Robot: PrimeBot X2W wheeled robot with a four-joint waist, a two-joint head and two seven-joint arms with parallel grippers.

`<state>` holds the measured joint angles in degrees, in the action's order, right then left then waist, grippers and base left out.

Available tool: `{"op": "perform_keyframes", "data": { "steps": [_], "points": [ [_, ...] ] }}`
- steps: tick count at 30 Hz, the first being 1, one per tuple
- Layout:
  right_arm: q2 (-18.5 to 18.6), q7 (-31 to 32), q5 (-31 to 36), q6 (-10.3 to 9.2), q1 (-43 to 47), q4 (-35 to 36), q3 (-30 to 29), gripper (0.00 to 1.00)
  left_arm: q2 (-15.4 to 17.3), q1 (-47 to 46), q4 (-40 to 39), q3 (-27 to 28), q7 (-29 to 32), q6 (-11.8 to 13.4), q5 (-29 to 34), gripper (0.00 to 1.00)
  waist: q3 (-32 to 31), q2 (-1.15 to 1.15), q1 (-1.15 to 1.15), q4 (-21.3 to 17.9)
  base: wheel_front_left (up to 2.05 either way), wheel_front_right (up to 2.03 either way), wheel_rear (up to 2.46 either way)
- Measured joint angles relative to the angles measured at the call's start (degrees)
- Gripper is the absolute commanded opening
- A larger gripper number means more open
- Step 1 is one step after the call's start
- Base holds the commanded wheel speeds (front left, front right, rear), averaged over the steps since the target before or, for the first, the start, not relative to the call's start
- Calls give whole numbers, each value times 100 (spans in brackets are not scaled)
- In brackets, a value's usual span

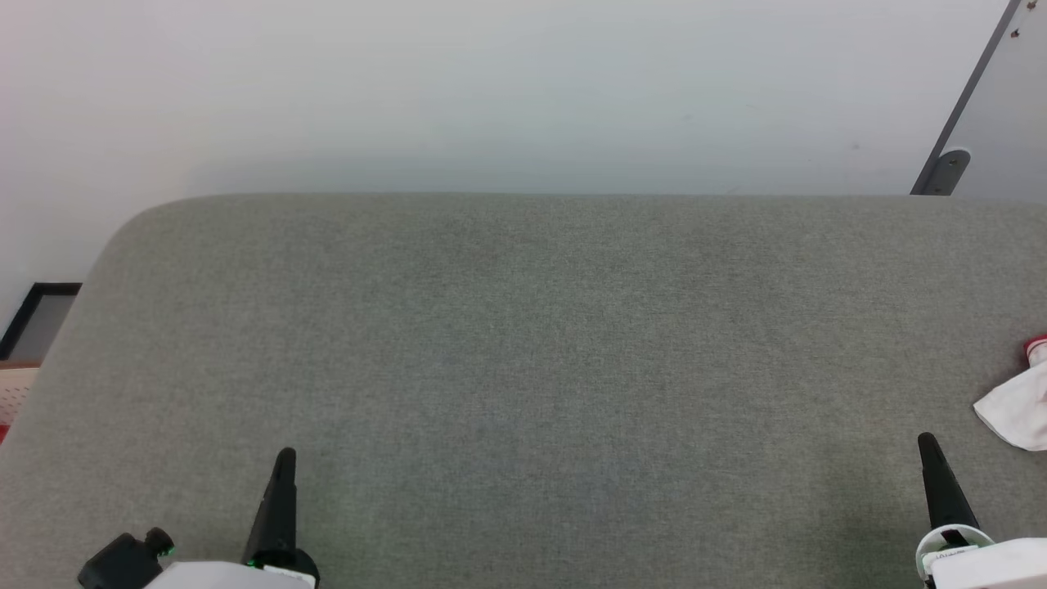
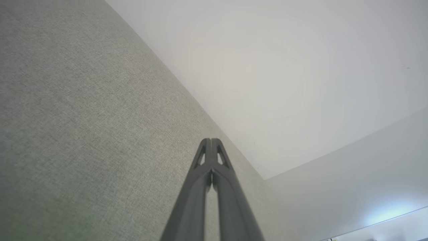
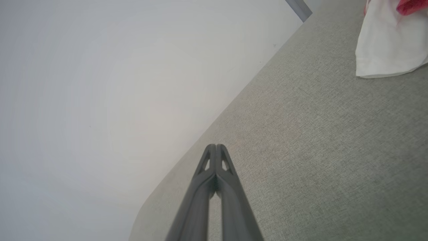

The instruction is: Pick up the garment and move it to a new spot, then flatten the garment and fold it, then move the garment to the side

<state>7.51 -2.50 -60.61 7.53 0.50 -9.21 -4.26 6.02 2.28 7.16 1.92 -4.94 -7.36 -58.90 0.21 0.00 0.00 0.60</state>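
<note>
Grey surface [image 1: 523,343] lying before a wall [image 1: 491,90]; garment [image 1: 1018,409] resting at its right edge, white part showing; left gripper [image 1: 285,455] and right gripper [image 1: 926,442] pointing forward, fingers pressed together, gripping nothing; label [image 1: 949,557] on the right wrist too small to read.

Probably a bare test room: a grey fabric-covered table [image 1: 523,327] amid plain white surfaces [image 1: 491,82].

No legible text, brand, number or sign, faint dark print on the white band [image 1: 953,558] at the base of the right gripper [image 1: 927,443], too small and blurred to read
</note>
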Motion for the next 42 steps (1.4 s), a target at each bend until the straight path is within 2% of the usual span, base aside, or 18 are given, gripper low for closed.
{"op": "perform_keyframes", "data": {
  "steps": [42],
  "points": [
    [-269,556,-2038,0,-413,-308,-110,0,-98,-508,444,157,627,0,-2242,0,-2,0,0,-34,0,0,0]
  ]
}}
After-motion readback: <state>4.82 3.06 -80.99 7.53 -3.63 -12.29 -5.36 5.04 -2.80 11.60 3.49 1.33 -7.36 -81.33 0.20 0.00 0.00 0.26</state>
